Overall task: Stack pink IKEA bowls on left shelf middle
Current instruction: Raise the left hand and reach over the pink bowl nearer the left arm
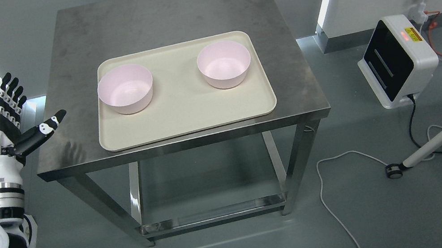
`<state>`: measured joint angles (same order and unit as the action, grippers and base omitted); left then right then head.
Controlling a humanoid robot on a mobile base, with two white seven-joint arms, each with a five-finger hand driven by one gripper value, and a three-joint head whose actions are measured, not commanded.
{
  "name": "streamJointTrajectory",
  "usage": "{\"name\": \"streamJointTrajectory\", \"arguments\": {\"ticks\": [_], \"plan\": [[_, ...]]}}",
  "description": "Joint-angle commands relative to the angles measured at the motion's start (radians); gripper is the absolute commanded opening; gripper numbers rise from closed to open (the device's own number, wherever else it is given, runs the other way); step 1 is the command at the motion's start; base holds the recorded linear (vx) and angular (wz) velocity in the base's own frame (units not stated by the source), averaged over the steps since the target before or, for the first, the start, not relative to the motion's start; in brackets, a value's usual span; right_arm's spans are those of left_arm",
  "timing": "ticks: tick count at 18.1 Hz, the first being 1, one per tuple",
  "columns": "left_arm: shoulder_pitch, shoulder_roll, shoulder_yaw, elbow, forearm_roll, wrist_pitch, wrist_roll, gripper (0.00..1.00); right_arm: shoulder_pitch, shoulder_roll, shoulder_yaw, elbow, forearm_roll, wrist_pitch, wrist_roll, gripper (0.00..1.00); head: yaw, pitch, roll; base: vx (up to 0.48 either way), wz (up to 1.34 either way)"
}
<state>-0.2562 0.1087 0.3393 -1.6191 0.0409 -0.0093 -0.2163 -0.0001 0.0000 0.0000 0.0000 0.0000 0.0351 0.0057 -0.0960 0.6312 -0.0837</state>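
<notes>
Fingers (11,95) of the left hand (13,122) are spread apart and hold nothing, raised just off the steel table's (166,20) left edge. Two pink bowls sit upright, mouths up, well apart on a cream tray (187,111). The left bowl (126,89) lies to the hand's right, nearer; the right bowl (224,64) farther. Round, they have no long axis.

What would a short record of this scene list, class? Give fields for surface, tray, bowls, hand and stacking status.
surface: steel table
tray: beige tray, lying flat on the table
bowls: left pink bowl and right pink bowl, upright, apart on the tray
hand: left hand, fingers spread, holding nothing, left of the table
stacked: not yet
</notes>
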Motion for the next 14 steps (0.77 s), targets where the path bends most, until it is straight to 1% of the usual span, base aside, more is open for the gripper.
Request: {"name": "streamJointTrajectory", "arguments": {"ticks": [1, 4, 6, 7, 8, 10, 12, 14], "plan": [[0.025, -0.07, -0.019, -0.001, -0.001, -0.004, 0.006, 1.0, 0.029, -0.017, -0.011, -0.034, 0.0, -0.001, 0.0, 1.0, 0.0, 0.0, 0.0, 0.0, 0.0], [0.012, -0.061, -0.08, 0.002, -0.001, -0.004, -0.006, 1.0, 0.029, -0.017, -0.012, -0.034, 0.0, -0.001, 0.0, 1.0, 0.0, 0.0, 0.0, 0.0, 0.0], [-0.055, -0.028, -0.097, 0.005, -0.001, -0.006, -0.032, 1.0, 0.029, -0.017, -0.011, -0.034, 0.0, 0.0, 0.0, 1.0, 0.0, 0.0, 0.0, 0.0, 0.0], [-0.079, 0.0, -0.103, 0.013, -0.001, -0.011, -0.06, 1.0, 0.029, -0.017, -0.011, -0.034, 0.0, 0.0, 0.0, 1.0, 0.0, 0.0, 0.0, 0.0, 0.0], [-0.107, 0.055, -0.135, 0.033, -0.006, -0.026, -0.107, 1.0, 0.029, -0.017, -0.012, -0.034, 0.0, 0.0, 0.0, 1.0, 0.0, 0.0, 0.0, 0.0, 0.0], [-0.161, 0.153, -0.198, 0.068, -0.042, -0.061, -0.161, 1.0, 0.029, -0.017, -0.012, -0.034, 0.0, -0.001, 0.0, 1.0, 0.0, 0.0, 0.0, 0.0, 0.0], [-0.26, 0.245, -0.279, 0.131, -0.131, -0.118, -0.205, 1.0, 0.029, -0.017, -0.012, -0.034, 0.0, 0.0, 0.0, 1.0, 0.0, 0.0, 0.0, 0.0, 0.0], [-0.365, 0.285, -0.376, 0.201, -0.257, -0.176, -0.277, 1.0, 0.029, -0.017, -0.012, -0.034, 0.0, 0.0, 0.0, 1.0, 0.0, 0.0, 0.0, 0.0, 0.0]]}}
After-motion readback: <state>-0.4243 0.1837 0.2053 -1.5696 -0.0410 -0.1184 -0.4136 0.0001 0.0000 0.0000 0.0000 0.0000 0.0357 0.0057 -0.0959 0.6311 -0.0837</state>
